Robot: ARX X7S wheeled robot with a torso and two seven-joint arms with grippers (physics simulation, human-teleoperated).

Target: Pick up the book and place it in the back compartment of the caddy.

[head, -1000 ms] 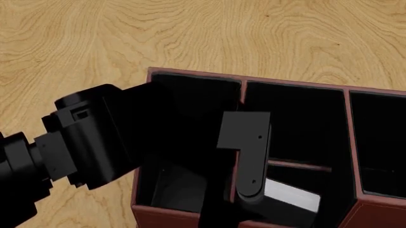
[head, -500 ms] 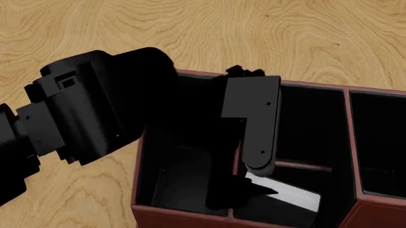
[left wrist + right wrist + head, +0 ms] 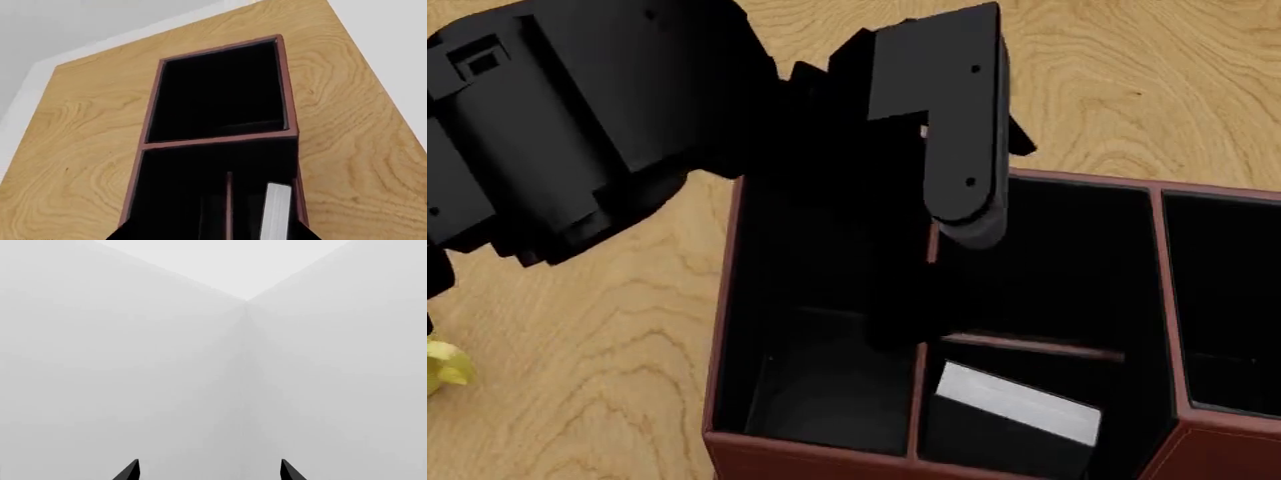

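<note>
The reddish-brown caddy (image 3: 726, 300) with black interior fills the lower head view and also shows in the left wrist view (image 3: 220, 142). The black book, pale page edges (image 3: 1017, 403) up, lies in the front compartment (image 3: 1124, 400) between the low cross divider (image 3: 1054, 349) and the near low wall. Its page edges also show in the left wrist view (image 3: 275, 214). My left gripper (image 3: 932, 270) hangs above the caddy, open and empty, clear of the book. My right gripper (image 3: 209, 471) is open and empty, facing blank grey walls.
The caddy stands on a wooden table (image 3: 587, 400). A long compartment (image 3: 814, 390) lies left of the book's cell, and another (image 3: 1228, 300) at the right. A small yellow object (image 3: 443, 366) shows at the left edge.
My left arm has risen up and back out of the caddy. The book stays in its cell and now shows uncovered.
</note>
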